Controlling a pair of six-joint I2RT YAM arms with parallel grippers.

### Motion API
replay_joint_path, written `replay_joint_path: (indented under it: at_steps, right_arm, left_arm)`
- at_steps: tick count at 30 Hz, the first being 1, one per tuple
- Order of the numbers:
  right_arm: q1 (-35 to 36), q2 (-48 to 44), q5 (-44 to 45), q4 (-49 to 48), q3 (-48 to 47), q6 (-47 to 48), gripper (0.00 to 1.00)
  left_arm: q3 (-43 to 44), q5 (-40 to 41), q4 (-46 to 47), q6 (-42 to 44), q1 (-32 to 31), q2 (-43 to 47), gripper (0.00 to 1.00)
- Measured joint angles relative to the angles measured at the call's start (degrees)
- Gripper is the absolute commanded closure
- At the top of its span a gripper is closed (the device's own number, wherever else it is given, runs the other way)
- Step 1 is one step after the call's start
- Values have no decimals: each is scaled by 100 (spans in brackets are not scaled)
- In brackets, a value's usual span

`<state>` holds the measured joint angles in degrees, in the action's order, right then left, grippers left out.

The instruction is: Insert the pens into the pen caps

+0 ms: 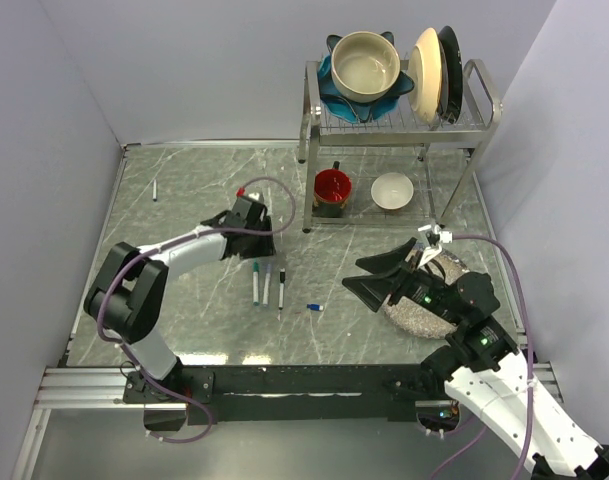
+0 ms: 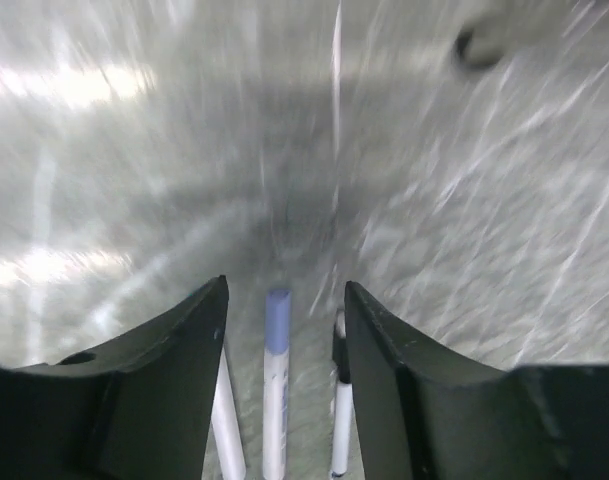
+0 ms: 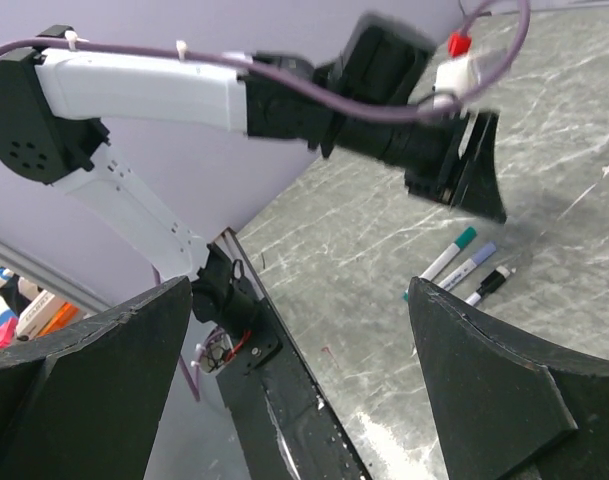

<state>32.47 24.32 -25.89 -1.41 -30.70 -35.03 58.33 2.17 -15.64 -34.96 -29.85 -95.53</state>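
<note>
Three pens lie side by side on the table: one with a green cap (image 1: 255,283), one with a pale blue cap (image 1: 267,283) and one with a black cap (image 1: 281,290). A tiny loose blue cap (image 1: 315,307) lies to their right. A thin white pen (image 1: 155,190) lies alone at the far left. My left gripper (image 1: 264,243) hovers open just behind the pens. In its wrist view the blue-capped pen (image 2: 276,380) lies between the open fingertips (image 2: 284,290). My right gripper (image 1: 362,275) is open and empty, right of the pens. The pens also show in its view (image 3: 472,264).
A metal dish rack (image 1: 489,100) stands at the back right, with a bowl (image 1: 365,63) and plates (image 1: 429,60) on top. A red mug (image 1: 332,186) and a white bowl (image 1: 392,190) sit beneath it. A grey speckled pad (image 1: 416,314) lies under my right arm.
</note>
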Motion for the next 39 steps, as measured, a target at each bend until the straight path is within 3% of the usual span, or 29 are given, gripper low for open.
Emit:
replay_joint_path:
  at_steps: [5, 11, 18, 26, 39]
  right_arm:
    - [0, -26, -2, 0, 0, 0, 4]
    - [0, -105, -2, 4, 4, 4, 4]
    - [0, -310, 74, -4, 210, 37, 4]
    - [0, -254, 107, -31, 313, 46, 5]
    - [0, -219, 256, -26, 313, 212, 5]
  left_arm:
    - [1099, 352, -422, 254, 487, 0, 42]
    - [1945, 319, -437, 498, 2087, -52, 38]
    - [3112, 308, -570, 789, 3283, -1121, 39]
    - [3923, 374, -844, 1180, 3803, -2286, 43]
    - [5108, 455, -1062, 1582, 4057, -3324, 45]
